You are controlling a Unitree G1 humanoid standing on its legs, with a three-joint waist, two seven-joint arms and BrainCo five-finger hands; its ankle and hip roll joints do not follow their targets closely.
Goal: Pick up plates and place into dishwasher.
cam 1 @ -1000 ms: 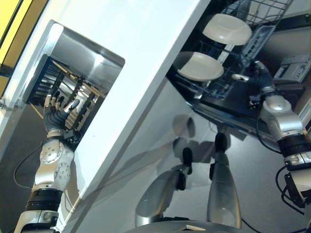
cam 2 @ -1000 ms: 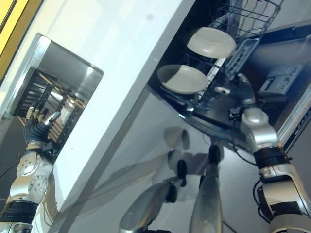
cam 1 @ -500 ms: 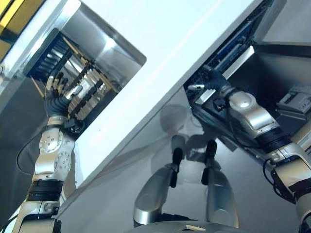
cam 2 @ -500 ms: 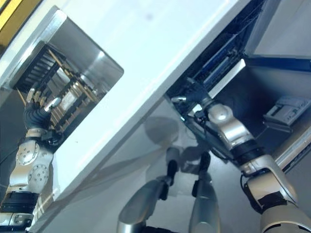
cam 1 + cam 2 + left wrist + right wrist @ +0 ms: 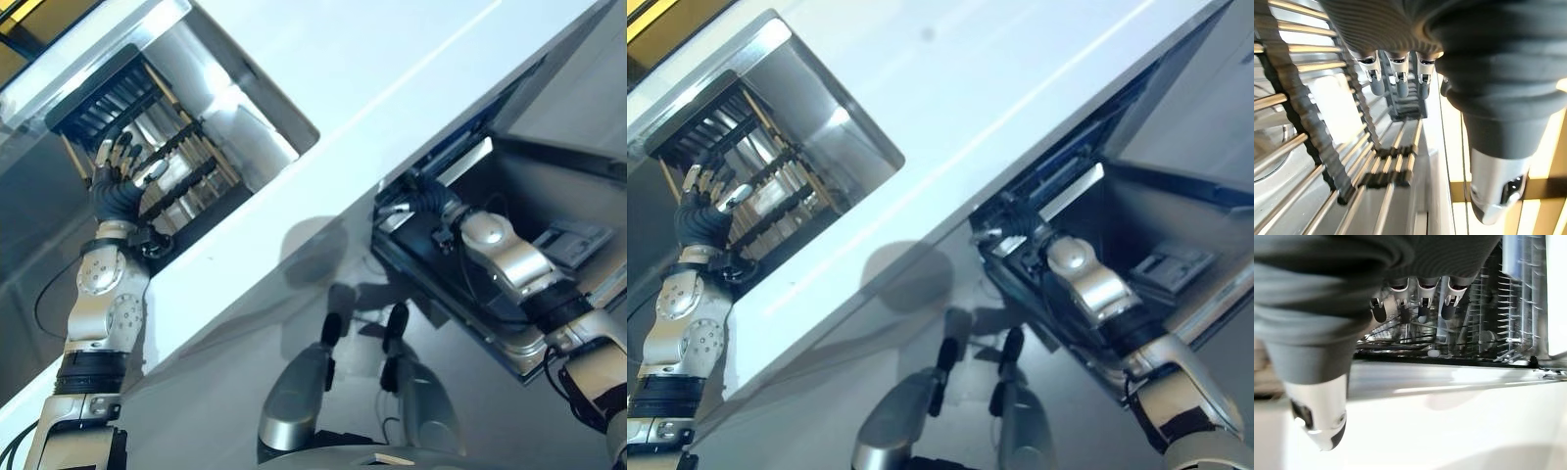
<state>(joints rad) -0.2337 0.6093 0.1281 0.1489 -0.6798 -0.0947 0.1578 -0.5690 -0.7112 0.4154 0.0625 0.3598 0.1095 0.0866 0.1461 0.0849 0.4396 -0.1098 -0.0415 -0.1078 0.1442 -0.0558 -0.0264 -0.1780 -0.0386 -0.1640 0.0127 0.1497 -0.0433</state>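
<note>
In the left eye view, the left hand (image 5: 116, 181) is raised at the edge of a sink (image 5: 220, 93) set into a white countertop (image 5: 392, 59), with its fingers spread and relaxed over a black slatted drying rack (image 5: 147, 147) that lies across the basin. The right hand (image 5: 416, 201) is reached into the open dishwasher (image 5: 529, 196) under the counter edge, at the front of the lower rack; no plate can be made out in this view.

In the right eye view, the same layout is seen: the left hand is held just above the rack's bars, and nothing is gripped.

In the left wrist view, the fingers (image 5: 1399, 81) are seen hanging straight, apart from the thumb (image 5: 1496, 191), with rack bars beneath them.

In the right wrist view, the fingers (image 5: 1422, 301) are extended toward the wire tines of the dishwasher rack (image 5: 1498, 333), and nothing is clasped; plates cannot be told here.
</note>
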